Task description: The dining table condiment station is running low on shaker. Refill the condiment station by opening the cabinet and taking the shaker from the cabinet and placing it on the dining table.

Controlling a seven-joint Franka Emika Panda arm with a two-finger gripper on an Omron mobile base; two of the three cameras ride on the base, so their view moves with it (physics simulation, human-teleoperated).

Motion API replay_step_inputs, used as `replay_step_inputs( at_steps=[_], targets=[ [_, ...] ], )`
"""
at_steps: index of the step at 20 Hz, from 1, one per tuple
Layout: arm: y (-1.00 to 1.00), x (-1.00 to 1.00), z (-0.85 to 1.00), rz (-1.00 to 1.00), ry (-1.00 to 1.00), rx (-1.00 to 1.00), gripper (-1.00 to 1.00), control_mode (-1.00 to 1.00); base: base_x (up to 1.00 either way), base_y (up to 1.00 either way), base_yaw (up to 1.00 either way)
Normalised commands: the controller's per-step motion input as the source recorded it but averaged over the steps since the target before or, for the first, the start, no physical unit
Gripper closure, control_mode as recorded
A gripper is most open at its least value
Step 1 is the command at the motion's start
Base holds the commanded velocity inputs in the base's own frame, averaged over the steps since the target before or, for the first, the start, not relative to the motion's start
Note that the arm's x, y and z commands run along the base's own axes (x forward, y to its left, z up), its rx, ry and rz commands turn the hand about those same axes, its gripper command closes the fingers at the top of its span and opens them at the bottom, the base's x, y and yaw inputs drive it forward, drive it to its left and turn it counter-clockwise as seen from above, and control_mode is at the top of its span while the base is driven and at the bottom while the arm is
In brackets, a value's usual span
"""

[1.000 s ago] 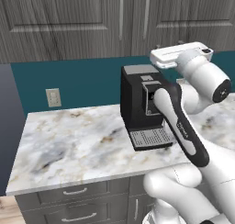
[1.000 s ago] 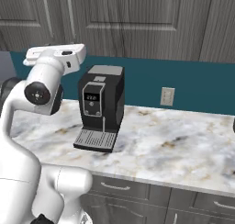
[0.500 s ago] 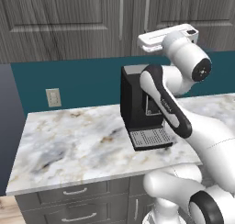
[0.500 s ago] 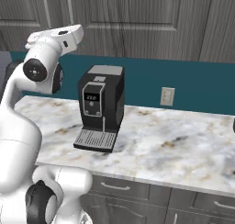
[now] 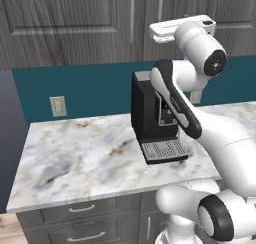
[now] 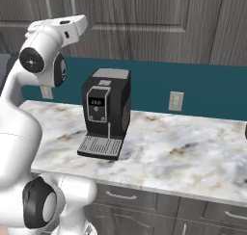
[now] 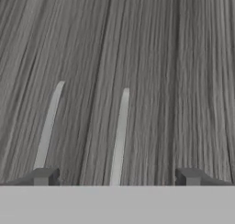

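Up high, arm bent sharply at the elbow, hand levelled and aimed straight at the cabinet (image 5: 75,23) doors. Gripper (image 7: 117,175) spread wide, nothing between the fingertips (image 7: 43,176), nothing touched. Seen through the hand camera: two slim handles (image 7: 120,131) standing side by side on the grey wood grain, one rising roughly midway between the fingertips, the other just above the fingertip at the left of that view. Still a gap to the door; how much, impossible to judge. Doors shut, so contents hidden; shaker nowhere to be made out.

From the left base camera, hand seen side-on against the doors near the two handles (image 5: 160,3), fingers themselves hidden behind the white hand. From the right base camera, same hand pointing away toward the doors, fingers again out of sight.

Below: coffee machine (image 6: 106,111) on the marble counter (image 6: 183,157), against the teal wall, partly covered by the forearm in the left base camera. Wall socket (image 6: 175,100) beside it. Drawers (image 5: 75,223) under the counter, cut off at the bottom edge.
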Motion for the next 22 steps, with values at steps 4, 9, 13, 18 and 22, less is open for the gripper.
replay_step_inputs(
  at_steps=[4, 9, 13, 18, 22],
  targets=[
    [-0.03, 0.37, 0.07, 0.0, 0.0, 0.15, -1.0, -1.0, 0.0, 0.0, 0.0],
    [-0.05, 0.38, -0.01, 0.0, -0.01, 0.12, -1.0, -1.0, 0.0, 0.0, 0.0],
    [0.0, 0.42, -0.12, 0.0, -0.07, 0.0, -1.0, -1.0, 0.0, 0.0, 0.0],
    [0.0, 0.46, -0.08, 0.01, -0.11, 0.0, -1.0, -1.0, 0.0, 0.0, 0.0],
    [0.0, 0.43, -0.01, 0.02, -0.04, 0.0, -1.0, -1.0, 0.0, 0.0, 0.0]
  ],
)
